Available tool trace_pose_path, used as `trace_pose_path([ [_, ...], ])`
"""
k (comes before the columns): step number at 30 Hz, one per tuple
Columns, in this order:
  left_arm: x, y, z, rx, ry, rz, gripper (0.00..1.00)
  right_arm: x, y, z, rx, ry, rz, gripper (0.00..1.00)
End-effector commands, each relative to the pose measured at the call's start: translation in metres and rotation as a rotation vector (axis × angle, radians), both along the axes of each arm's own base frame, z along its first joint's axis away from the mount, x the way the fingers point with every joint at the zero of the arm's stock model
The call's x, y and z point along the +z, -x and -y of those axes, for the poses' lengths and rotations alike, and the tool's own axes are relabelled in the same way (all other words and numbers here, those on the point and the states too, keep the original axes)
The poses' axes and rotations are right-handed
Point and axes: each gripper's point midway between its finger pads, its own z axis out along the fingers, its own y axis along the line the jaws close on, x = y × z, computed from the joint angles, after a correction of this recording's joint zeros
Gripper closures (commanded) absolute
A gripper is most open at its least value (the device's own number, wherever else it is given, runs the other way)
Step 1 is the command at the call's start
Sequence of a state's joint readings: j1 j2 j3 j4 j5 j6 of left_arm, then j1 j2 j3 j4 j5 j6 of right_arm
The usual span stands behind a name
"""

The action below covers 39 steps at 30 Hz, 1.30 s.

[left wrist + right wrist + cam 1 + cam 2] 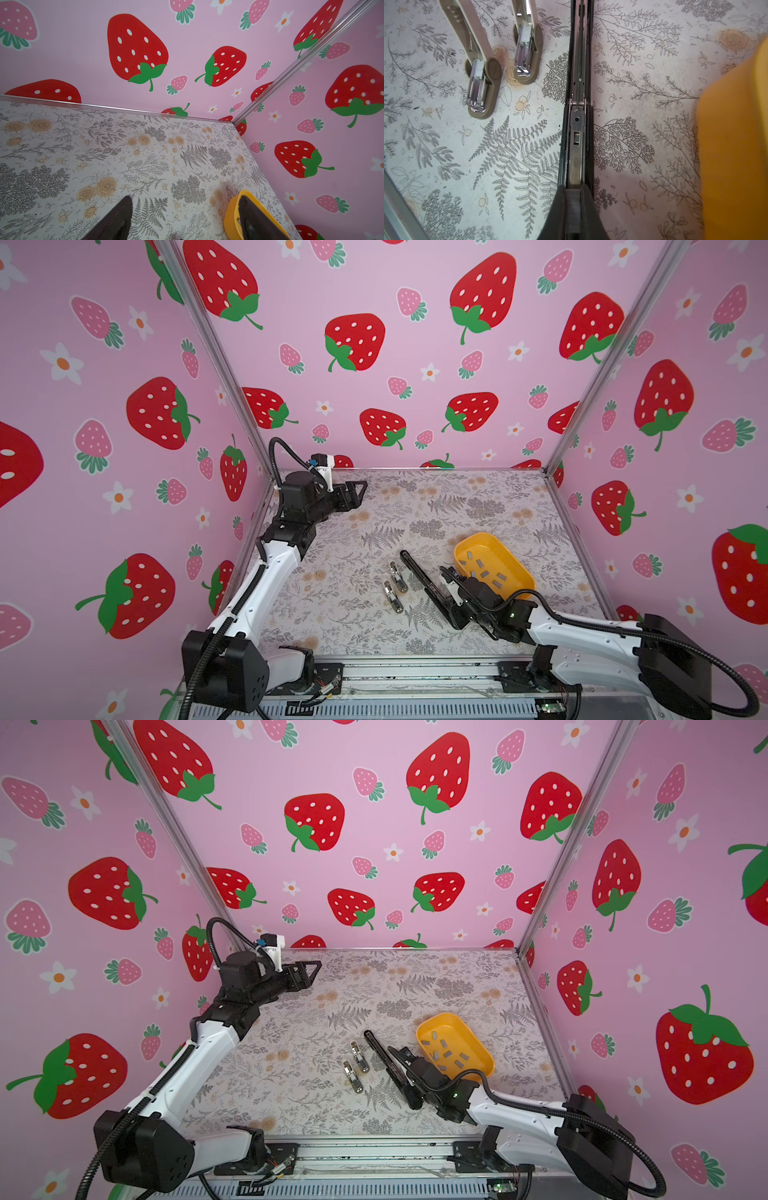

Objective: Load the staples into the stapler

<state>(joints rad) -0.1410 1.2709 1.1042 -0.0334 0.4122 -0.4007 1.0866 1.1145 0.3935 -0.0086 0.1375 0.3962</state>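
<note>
**Black stapler (417, 572) laid open on the table (436, 506), with the right gripper (452, 615) set at its near end.**

The staples (485, 573) are seen loose inside the yellow tray (484, 536), scattered over its floor. The stapler is placed just left of that tray, at a slant and apart from its rim. In the right wrist view its bare metal channel (577, 133) is shown running away from the right gripper's jaws. These jaws are drawn nearly together on the stapler's end, which is pinched between them. Farther left of the tray, beyond the black stapler, a small beige stapler (398, 571) and a second beige stapler (392, 596) are laid side by side. The left gripper (360, 486) is held above the table, well to the left of the tray and farther back. Its jaws are spread wide and empty.
</note>
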Motion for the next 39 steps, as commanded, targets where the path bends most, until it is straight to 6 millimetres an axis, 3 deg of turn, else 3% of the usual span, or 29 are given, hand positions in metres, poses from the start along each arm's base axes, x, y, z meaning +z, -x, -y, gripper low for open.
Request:
trace_pose_path([
  [1, 0.022, -0.003, 0.0, -0.006, 0.021, 0.053, 0.19, 0.003, -0.002, -0.004, 0.0, 0.001, 0.005, 0.89],
  [17, 0.023, -0.002, -0.001, -0.001, 0.015, 0.054, 0.19, -0.009, 0.006, 0.005, -0.036, 0.037, -0.065, 0.84],
  [29, 0.025, -0.001, -0.001, -0.002, 0.023, 0.061, 0.19, -0.008, 0.003, 0.004, -0.038, 0.047, -0.054, 0.67],
  [31, 0.024, -0.002, -0.001, -0.002, 0.023, 0.058, 0.18, 0.0, 0.001, 0.003, -0.042, 0.036, -0.04, 0.65],
  [34, 0.026, 0.0, -0.001, 0.001, 0.043, 0.048, 0.19, 0.027, -0.006, 0.0, -0.067, -0.004, 0.0, 0.63],
  [37, 0.032, 0.01, 0.009, -0.03, 0.141, 0.023, 0.2, 0.071, -0.02, 0.007, -0.156, -0.062, 0.074, 0.64],
  [39, 0.029, 0.025, 0.01, -0.037, 0.173, 0.013, 0.22, 0.103, -0.034, 0.023, -0.259, -0.084, 0.147, 0.66],
])
